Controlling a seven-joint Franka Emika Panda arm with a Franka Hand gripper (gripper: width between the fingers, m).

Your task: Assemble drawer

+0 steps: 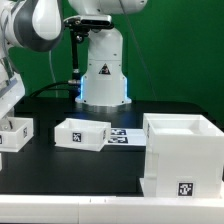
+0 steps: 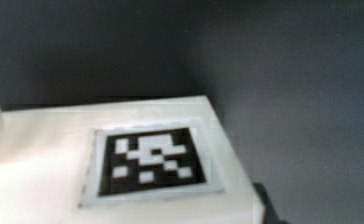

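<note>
The tall white casing (image 1: 182, 155) stands at the front on the exterior view's right, open-topped, with a tag low on its front. One shallow white tray (image 1: 82, 133) sits mid-table. A second tray (image 1: 14, 131) sits at the exterior view's left edge. My gripper (image 1: 8, 100) is at that left edge, closed on the second tray's wall, and its fingers are cut off by the frame. The wrist view shows a white part's wall (image 2: 54, 140) with a black-and-white tag (image 2: 152, 160), very close. No fingers show clearly there.
The marker board (image 1: 122, 136) lies flat beside the middle tray, between it and the casing. The arm's white base (image 1: 104, 75) stands at the back centre before a green backdrop. The black table's front edge runs along the bottom.
</note>
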